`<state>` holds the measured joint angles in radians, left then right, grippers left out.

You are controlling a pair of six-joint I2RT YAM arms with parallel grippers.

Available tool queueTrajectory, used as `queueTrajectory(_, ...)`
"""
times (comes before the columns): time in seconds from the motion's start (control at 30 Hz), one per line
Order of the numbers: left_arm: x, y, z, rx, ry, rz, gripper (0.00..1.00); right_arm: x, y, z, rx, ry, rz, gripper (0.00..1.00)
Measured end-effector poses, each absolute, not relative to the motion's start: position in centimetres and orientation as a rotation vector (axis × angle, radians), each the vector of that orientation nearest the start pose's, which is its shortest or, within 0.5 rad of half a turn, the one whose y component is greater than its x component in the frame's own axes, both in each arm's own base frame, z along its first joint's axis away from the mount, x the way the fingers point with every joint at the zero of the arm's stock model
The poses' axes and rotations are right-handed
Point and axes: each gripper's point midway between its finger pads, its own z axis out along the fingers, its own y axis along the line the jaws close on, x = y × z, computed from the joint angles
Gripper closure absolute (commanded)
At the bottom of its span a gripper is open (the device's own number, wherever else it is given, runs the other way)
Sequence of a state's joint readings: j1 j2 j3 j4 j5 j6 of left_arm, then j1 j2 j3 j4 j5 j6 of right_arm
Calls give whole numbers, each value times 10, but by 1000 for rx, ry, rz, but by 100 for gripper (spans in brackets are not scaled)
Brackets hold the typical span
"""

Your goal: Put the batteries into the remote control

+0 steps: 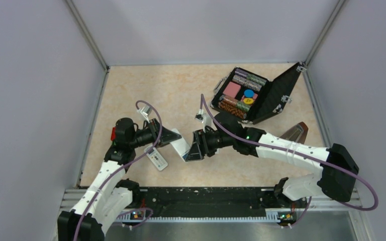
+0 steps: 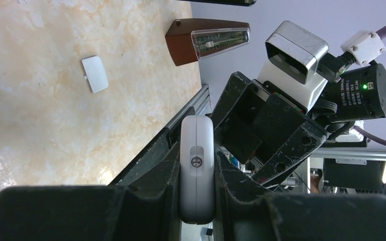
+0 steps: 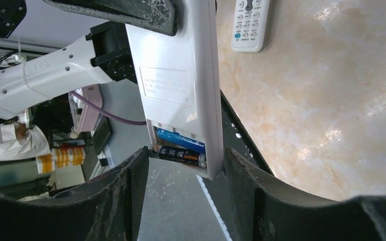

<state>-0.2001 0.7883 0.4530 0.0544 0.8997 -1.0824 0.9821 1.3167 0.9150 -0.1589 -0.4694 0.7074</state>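
Observation:
My left gripper [image 1: 172, 136] [image 2: 197, 173] is shut on the remote control [image 1: 181, 144] [image 2: 197, 150] and holds it above the table, white back towards the right wrist camera [image 3: 176, 75]. Its battery bay is open. A blue battery [image 3: 181, 140] lies inside it. A second, dark-labelled battery [image 3: 178, 154] sits slanted at the bay's end, with one end sticking out. My right gripper [image 1: 192, 150] [image 3: 186, 163] is open, its jaws straddling that end of the remote. Its left finger [image 3: 130, 175] touches the protruding battery tip.
A second, white-faced remote [image 1: 157, 159] [image 3: 251, 22] lies on the table below the left gripper. The white battery cover [image 2: 95, 74] lies near a brown metronome [image 2: 208, 40] [image 1: 294, 133]. An open black case [image 1: 281, 93] of poker chips stands at the back right.

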Motion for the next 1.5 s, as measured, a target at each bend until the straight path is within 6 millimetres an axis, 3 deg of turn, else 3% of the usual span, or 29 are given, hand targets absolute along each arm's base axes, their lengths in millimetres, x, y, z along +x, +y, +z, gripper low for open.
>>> queueTrajectory(0.2, 192, -203, 216, -186, 2095, -1660, 100, 121, 365, 185, -637, 2369, 1401, 59)
queueTrajectory(0.53, 190, -203, 218, -172, 2091, -1671, 100, 124, 365, 184, -607, 2382, 1399, 64)
queueTrajectory(0.63, 191, -203, 219, -163, 2083, -1670, 100, 125, 365, 184, -595, 2387, 1402, 54)
queueTrajectory(0.77, 191, -203, 220, -166, 2081, -1674, 100, 127, 363, 185, -561, 2396, 1403, 28)
queueTrajectory(0.83, 191, -203, 220, -167, 2080, -1672, 100, 129, 358, 187, -530, 2397, 1401, 20)
queueTrajectory(1.03, 196, -199, 216, -168, 2062, -1599, 100, 141, 335, 227, -417, 2285, 1399, 19)
queueTrajectory(1.1, 198, -194, 214, -180, 2052, -1538, 100, 150, 324, 229, -360, 2276, 1343, 21)
queueTrajectory(1.2, 201, -182, 213, -218, 2011, -1409, 100, 169, 305, 202, -267, 2356, 1142, 37)
queueTrajectory(1.37, 205, -155, 214, -316, 1929, -1203, 100, 194, 271, 125, -164, 2584, 665, 71)
queueTrajectory(1.5, 206, -142, 212, -376, 1904, -1119, 100, 205, 246, 79, -106, 2682, 358, 86)
